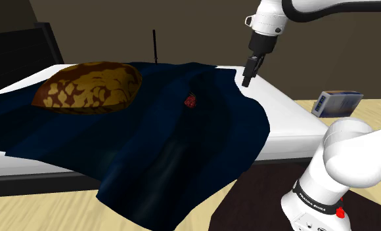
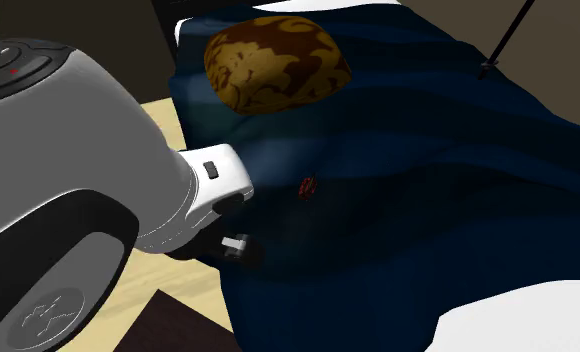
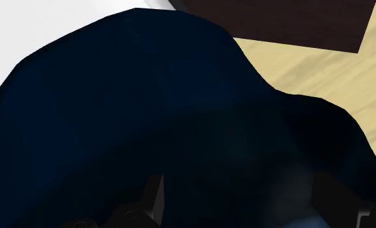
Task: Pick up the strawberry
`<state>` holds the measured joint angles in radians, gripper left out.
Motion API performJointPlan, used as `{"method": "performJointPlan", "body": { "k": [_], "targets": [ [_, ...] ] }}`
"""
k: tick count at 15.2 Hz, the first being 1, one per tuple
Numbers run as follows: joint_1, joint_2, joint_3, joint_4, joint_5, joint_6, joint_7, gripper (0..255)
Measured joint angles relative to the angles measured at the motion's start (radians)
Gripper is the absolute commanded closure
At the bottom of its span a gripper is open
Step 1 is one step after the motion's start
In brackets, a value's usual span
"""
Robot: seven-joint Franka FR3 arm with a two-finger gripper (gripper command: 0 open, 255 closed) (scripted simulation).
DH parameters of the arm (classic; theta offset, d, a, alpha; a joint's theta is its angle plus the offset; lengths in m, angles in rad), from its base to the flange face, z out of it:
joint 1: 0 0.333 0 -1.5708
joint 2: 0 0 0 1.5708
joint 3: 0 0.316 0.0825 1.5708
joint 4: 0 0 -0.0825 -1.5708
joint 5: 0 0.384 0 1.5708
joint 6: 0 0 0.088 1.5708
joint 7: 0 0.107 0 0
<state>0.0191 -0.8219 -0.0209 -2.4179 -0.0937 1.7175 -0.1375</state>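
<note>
The strawberry is small and red and lies on a dark blue blanket spread over a white bed. In the second exterior view the strawberry rests in a shallow fold near the blanket's middle. My gripper hangs above the bed's edge, to the shoulder view's right of the strawberry and well apart from it. It points down, open and holding nothing. In the wrist view its fingers stand wide apart over the blanket, and the gripper has nothing between them.
A brown patterned pillow lies at the blanket's far left, also seen as the pillow. A thin black pole rises behind the bed. A blue and white box sits on the wooden floor. A dark mat lies under the stand.
</note>
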Motion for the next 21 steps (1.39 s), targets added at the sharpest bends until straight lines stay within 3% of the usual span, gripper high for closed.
{"method": "performJointPlan", "body": {
  "k": [2, 9, 21],
  "targets": [
    [-0.002, 0.02, 0.001, 0.01, 0.0, 0.009, 0.005, 0],
    [-0.021, 0.294, 0.007, 0.129, 0.002, 0.134, 0.072, 0],
    [-0.047, 0.798, 0.008, 0.506, 0.006, 0.211, 0.188, 0]
  ]
}}
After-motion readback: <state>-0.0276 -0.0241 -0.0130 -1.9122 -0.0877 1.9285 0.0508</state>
